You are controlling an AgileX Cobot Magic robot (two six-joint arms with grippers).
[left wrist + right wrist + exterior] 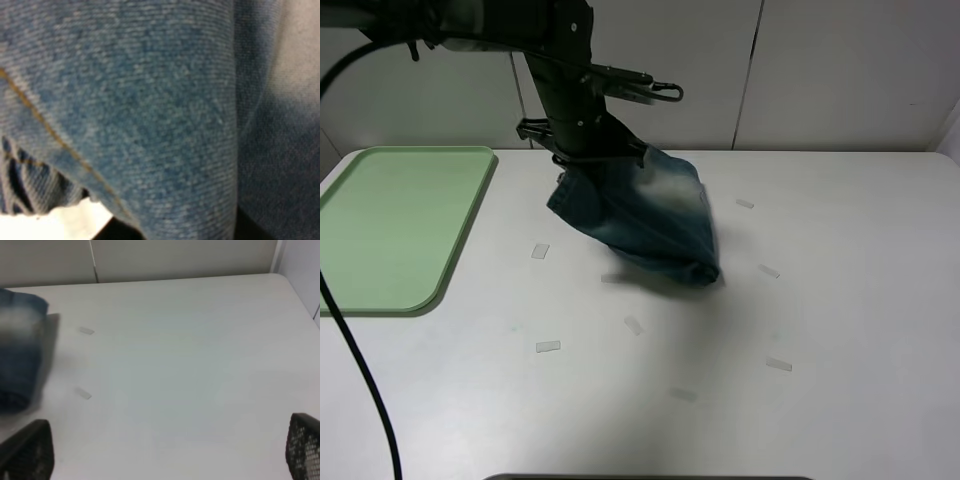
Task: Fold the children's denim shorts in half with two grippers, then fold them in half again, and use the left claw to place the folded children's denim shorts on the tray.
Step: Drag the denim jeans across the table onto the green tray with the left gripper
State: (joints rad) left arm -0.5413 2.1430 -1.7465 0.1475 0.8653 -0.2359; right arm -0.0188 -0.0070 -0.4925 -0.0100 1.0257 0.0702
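Observation:
The folded children's denim shorts (650, 220) hang from my left claw (588, 152), which is shut on their upper edge at the back middle of the table. The bundle tilts down to the right, and its low end is near or on the table. The denim (140, 100) fills the left wrist view and hides the jaws there. The pale green tray (380, 230) lies at the left, apart from the shorts. My right gripper (165, 450) is open and empty over the table's right side. The shorts show blurred in its view (20, 355). The right arm is out of the exterior high view.
Several small clear tape marks (548, 347) are scattered on the white table (820, 300). A black cable (360, 380) runs down the left front. A pale wall (820, 70) stands behind the table's back edge.

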